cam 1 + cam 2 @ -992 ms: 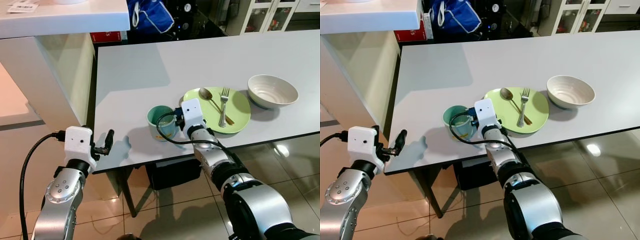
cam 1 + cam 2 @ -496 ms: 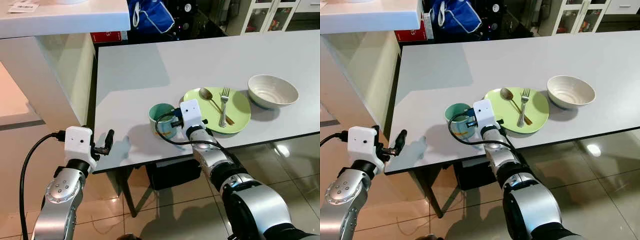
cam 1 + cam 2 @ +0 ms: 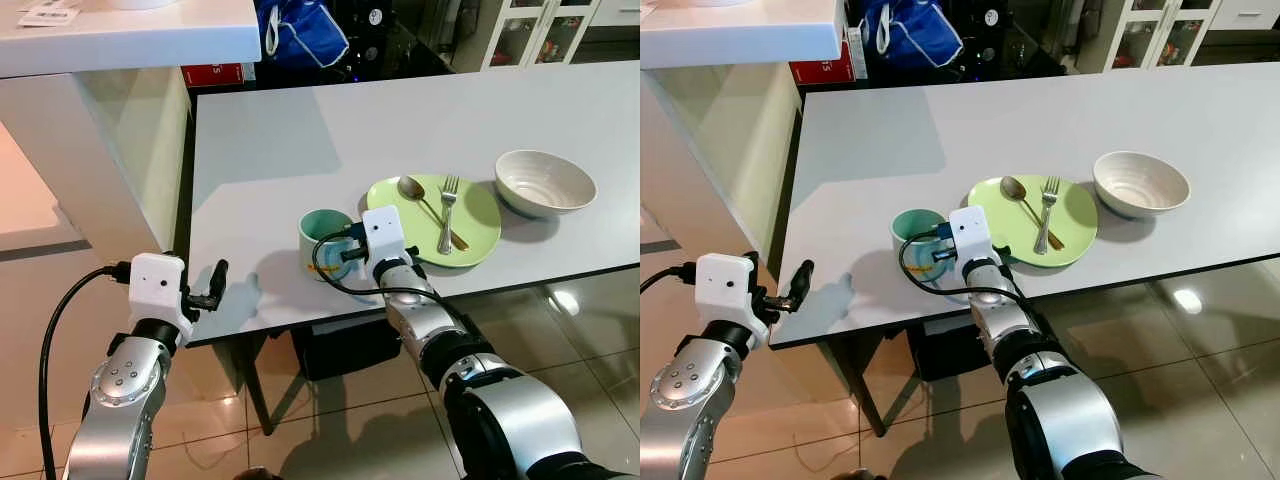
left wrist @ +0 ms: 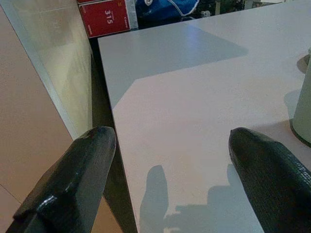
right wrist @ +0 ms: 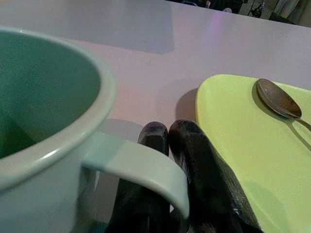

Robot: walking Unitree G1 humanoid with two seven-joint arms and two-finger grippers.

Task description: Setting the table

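Mug (image 3: 322, 238), pale green, stands on the grey table (image 3: 300, 140) near its front edge, just beside the lime plate (image 3: 478, 215), which serves as the landmark below. In the head views the right gripper (image 3: 347, 250) sits between mug and plate, at the mug's handle side. A spoon (image 3: 420, 197) and a fork (image 3: 446, 212) lie on the plate, and a white bowl (image 3: 545, 181) rests on the plate's far side from the mug, close by. The left gripper (image 3: 212, 283) hovers at the table's corner, well apart from the plate, holding nothing. A blue bag (image 3: 300, 30) hangs beyond the table's far end.

Left wrist view: both black fingers (image 4: 73, 182) stand wide apart over the bare table corner, with a red box (image 4: 108, 17) far behind.

Right wrist view: the two fingers (image 5: 204, 179) are closed on the mug's handle (image 5: 141, 170), one inside the loop and one outside it, with the plate's rim just beside them. They pinch the handle between them.

The mug looks rigid, glazed and probably slippery, light if empty, and likely to chip on a knock. The handle loop is the natural hold, though pinched this way the mug may swing or tilt. The plate edge crowds that side, so any sideways move risks nudging plate and cutlery.
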